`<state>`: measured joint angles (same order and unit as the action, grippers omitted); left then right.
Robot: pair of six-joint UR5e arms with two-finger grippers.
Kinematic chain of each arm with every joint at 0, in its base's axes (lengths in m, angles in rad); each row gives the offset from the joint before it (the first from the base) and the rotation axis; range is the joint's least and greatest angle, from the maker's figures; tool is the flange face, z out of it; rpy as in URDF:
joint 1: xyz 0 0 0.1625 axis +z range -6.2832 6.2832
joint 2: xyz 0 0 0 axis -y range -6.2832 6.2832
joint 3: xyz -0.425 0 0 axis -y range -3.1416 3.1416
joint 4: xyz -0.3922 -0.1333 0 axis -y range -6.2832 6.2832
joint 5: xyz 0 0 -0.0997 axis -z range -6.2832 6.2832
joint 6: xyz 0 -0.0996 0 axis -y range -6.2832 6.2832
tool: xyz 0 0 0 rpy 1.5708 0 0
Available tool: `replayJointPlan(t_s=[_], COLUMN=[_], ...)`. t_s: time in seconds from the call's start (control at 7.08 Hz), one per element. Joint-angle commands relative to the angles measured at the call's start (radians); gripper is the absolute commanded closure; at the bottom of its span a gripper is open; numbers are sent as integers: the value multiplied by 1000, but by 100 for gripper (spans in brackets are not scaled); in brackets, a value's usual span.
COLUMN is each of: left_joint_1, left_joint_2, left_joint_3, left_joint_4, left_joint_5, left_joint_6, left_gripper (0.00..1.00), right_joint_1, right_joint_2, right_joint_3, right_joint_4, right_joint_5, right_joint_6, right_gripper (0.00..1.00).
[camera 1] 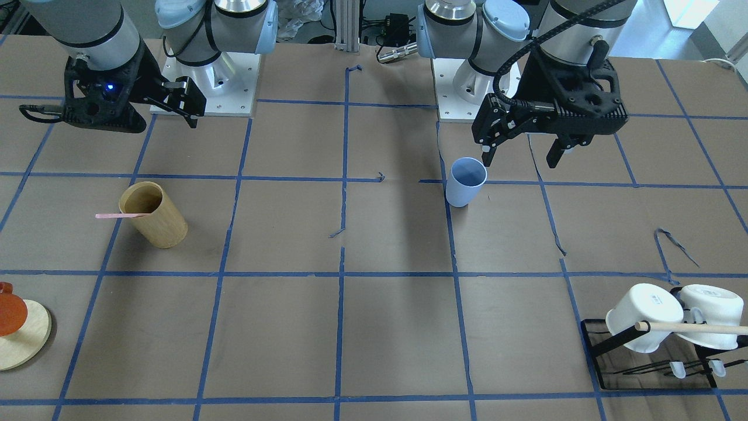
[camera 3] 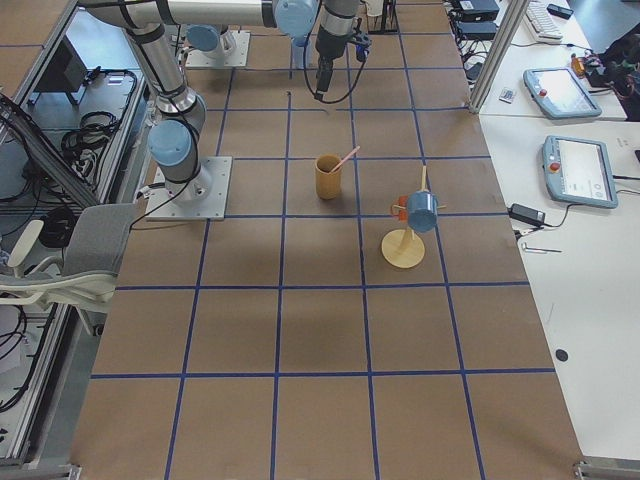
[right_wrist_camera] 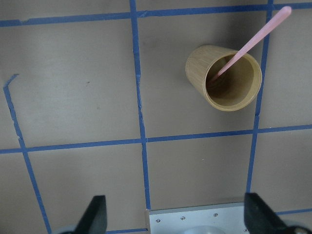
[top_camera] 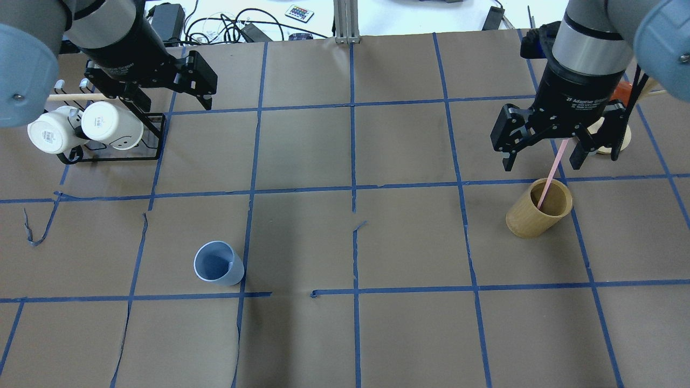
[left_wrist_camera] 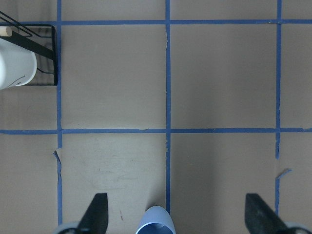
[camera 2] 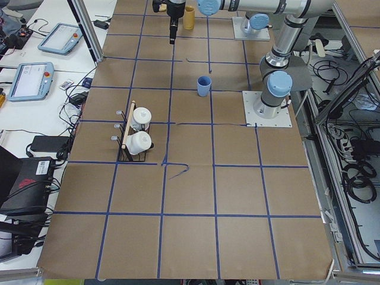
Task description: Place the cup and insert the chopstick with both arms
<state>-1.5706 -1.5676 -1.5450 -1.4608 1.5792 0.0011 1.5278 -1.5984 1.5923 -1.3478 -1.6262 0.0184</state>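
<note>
The light blue cup (camera 1: pixel 466 181) stands upright and alone on the brown table; it also shows in the overhead view (top_camera: pixel 218 263) and at the bottom edge of the left wrist view (left_wrist_camera: pixel 156 223). My left gripper (camera 1: pixel 521 156) hangs open and empty well above it, off to one side. The pink chopstick (top_camera: pixel 551 177) leans in the tan wooden cylinder (top_camera: pixel 539 215), its top sticking out over the rim (right_wrist_camera: pixel 253 35). My right gripper (top_camera: pixel 544 160) is open and empty, high above the cylinder (right_wrist_camera: pixel 224 78) and not touching the stick.
A black rack (top_camera: pixel 108 156) with two white mugs (camera 1: pixel 643 316) and a wooden dowel (camera 1: pixel 695 328) stands on my left side. A round wooden stand (camera 1: pixel 26 345) with an orange piece sits on my right. The arms' base plates (camera 1: pixel 204 88) are at the robot's edge.
</note>
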Motion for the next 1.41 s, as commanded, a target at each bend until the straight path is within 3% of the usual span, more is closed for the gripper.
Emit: replayJointPlan(t_s=[0.0, 1.27], left_joint_1=[0, -6], left_joint_2=[-5, 5], left_joint_3=[2, 2], left_joint_4=[0, -102], left_joint_5=[-7, -7], left_joint_6=[-3, -76], left_gripper=[0, 0], right_joint_1=[0, 0], right_joint_2=[0, 0], right_joint_3=[0, 2], right_joint_4=[-1, -7], right_joint_5=[2, 0], right_joint_6=[2, 3], right_gripper=[0, 0])
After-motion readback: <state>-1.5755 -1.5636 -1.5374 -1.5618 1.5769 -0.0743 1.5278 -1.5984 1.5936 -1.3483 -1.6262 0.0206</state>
